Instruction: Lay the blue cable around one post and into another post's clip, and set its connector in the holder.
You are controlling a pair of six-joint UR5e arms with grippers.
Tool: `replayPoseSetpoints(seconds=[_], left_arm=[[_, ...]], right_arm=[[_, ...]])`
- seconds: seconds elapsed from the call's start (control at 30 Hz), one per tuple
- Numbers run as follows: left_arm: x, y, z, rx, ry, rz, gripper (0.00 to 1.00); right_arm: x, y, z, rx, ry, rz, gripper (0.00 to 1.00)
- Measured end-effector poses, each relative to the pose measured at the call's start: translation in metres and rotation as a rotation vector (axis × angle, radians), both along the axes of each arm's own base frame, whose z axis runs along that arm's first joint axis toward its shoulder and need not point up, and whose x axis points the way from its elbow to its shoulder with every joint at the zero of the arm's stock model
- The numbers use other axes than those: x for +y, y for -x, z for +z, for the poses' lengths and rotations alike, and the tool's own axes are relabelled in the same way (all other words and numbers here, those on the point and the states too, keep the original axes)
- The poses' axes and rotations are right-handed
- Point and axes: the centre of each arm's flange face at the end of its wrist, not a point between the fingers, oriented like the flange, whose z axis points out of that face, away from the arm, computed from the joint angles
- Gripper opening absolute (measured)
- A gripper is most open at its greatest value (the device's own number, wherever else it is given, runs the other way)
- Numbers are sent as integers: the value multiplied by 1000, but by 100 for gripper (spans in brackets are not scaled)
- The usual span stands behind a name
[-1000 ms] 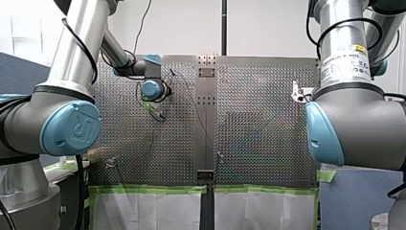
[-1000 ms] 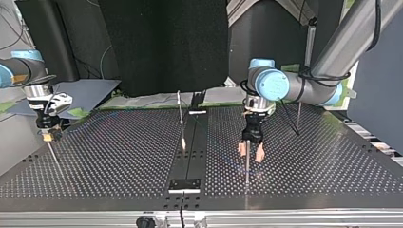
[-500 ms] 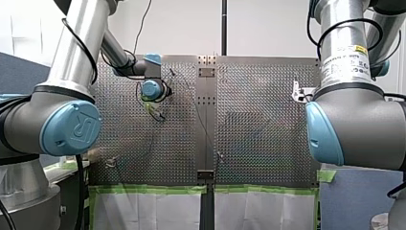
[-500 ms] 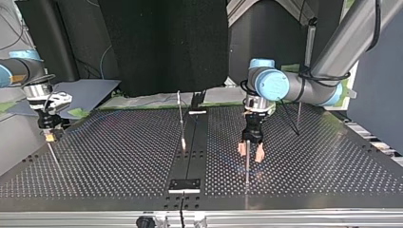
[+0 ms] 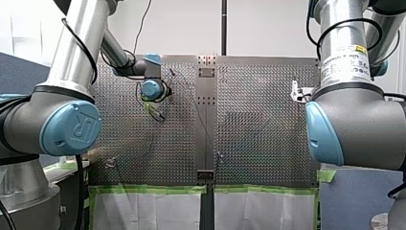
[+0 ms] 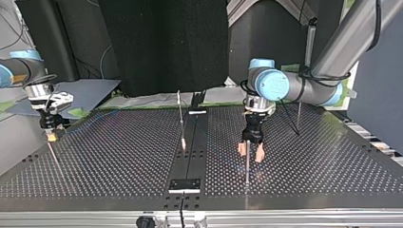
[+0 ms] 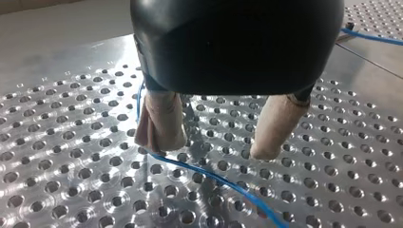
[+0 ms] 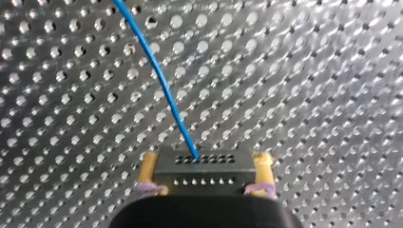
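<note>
The blue cable lies flat just under the left gripper, crossing between its spread fingers. The right gripper pinches the connector.

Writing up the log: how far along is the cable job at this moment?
Done: the right hand grips the connector, blue cable trailing from it. In hand: the left hand hovers open over the cable on the table. Left: looping a post, clipping the cable, and seating the connector, which the right hand holds.
</note>
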Motion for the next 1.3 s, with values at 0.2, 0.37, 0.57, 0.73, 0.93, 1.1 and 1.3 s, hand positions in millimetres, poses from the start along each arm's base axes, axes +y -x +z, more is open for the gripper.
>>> replayPoseSetpoints(seconds=[0.2,0.37,0.57,0.73,0.93,1.1,1.3], left_arm=[[0,0,0,-1,0,0,100],[0,0,0,-2,0,-1,100],[0,0,0,-2,0,-1,100],[0,0,0,-3,0,-1,100],[0,0,0,-3,1,-1,100],[0,0,0,-2,2,-2,100],[0,0,0,0,3,-2,100]], right_arm=[[0,0,-1,0,-2,1,0],[0,0,-1,0,-2,1,0],[0,0,-1,0,-2,1,0],[0,0,-1,0,-2,1,50],[0,-1,-2,0,-5,1,100],[0,-1,-2,0,-3,1,100],[0,0,-1,0,-3,1,100]])
